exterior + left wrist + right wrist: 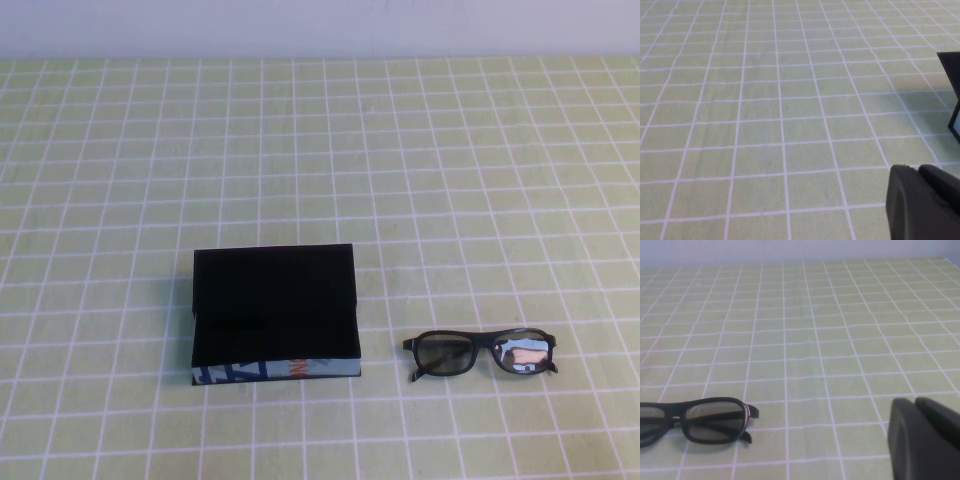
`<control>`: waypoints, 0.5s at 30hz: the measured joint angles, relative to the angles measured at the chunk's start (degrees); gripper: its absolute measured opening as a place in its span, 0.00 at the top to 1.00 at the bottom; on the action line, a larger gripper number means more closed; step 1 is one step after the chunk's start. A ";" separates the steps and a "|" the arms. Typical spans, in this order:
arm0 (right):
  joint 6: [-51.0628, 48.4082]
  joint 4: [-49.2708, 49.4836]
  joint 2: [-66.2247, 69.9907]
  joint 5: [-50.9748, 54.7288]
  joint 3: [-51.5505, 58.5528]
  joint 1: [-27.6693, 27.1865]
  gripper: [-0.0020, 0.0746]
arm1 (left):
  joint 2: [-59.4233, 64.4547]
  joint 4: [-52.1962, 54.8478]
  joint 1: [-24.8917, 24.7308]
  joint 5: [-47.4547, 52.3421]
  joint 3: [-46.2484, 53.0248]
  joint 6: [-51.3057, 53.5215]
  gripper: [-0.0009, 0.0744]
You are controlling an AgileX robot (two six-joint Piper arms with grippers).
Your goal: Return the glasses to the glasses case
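Your black thick-framed plastic glasses with dark greenish lenses lie on the green checked tablecloth, near the rectangular black glasses case and to its right, not touching it. The case sits open. Your left gripper and right gripper each hover above bare cloth, fingers pressed together, holding nothing

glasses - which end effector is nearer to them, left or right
Right. The right end effector has the glasses close in its own view, while the left end effector sees only a corner of the case, beyond which the glasses lie.
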 joint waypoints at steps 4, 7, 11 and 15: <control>0.00 0.71 0.00 0.00 0.00 0.00 1.00 | 0.00 0.00 0.00 0.00 0.00 0.00 0.99; 0.00 1.69 0.00 0.00 0.00 0.00 1.00 | 0.00 0.09 0.00 0.00 0.00 0.00 0.99; 0.00 4.68 0.00 0.00 0.00 0.00 1.00 | 0.00 0.09 0.00 0.00 0.00 0.00 0.99; 0.00 6.69 0.00 0.00 0.00 0.00 1.00 | 0.00 0.13 0.00 0.00 0.00 0.00 0.99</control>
